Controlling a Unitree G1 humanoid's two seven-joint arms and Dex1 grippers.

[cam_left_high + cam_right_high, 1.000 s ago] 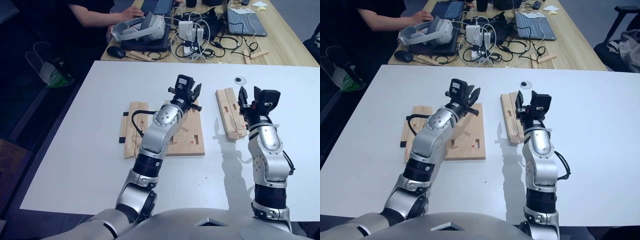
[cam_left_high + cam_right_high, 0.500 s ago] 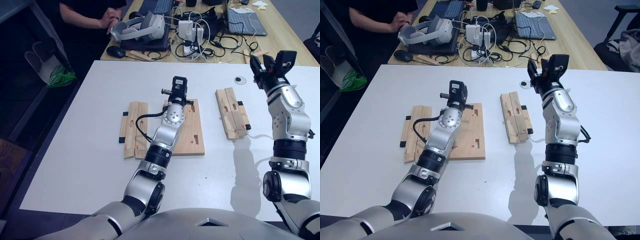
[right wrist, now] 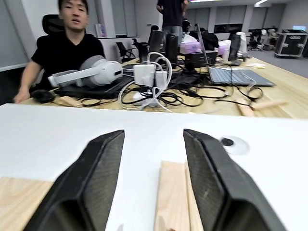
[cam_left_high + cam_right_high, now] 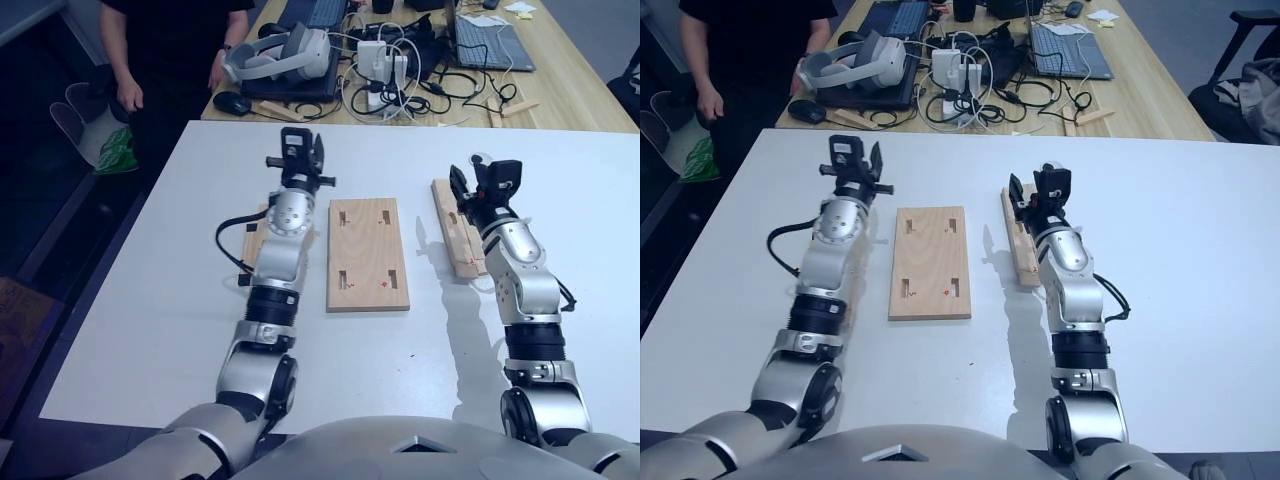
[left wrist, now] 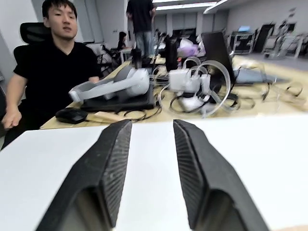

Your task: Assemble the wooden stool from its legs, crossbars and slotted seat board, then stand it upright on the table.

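Note:
The slotted seat board [image 4: 367, 253] lies flat in the middle of the white table [image 4: 180, 330]. My left gripper [image 4: 300, 150] is open and empty, raised over the far end of a pair of wooden pieces [image 4: 256, 240] that my left arm mostly hides. To the right of the board lies a second pair of slotted wooden pieces [image 4: 456, 238]. My right gripper [image 4: 485, 180] hangs open over their far end, holding nothing. In the right wrist view those pieces [image 3: 173, 197] show between the open fingers [image 3: 98, 183]. The left wrist view has both fingers [image 5: 108, 168] spread over bare table.
A small round disc [image 4: 481, 158] sits on the table behind the right pieces. Beyond the far edge stands a wooden desk [image 4: 560, 95] with a headset [image 4: 280, 55], laptops and tangled cables. The table's front and right parts are bare white surface.
My left arm has swung left off the seat board, which now lies uncovered. My right arm has come down from its raised spot at the back to above the right pieces.

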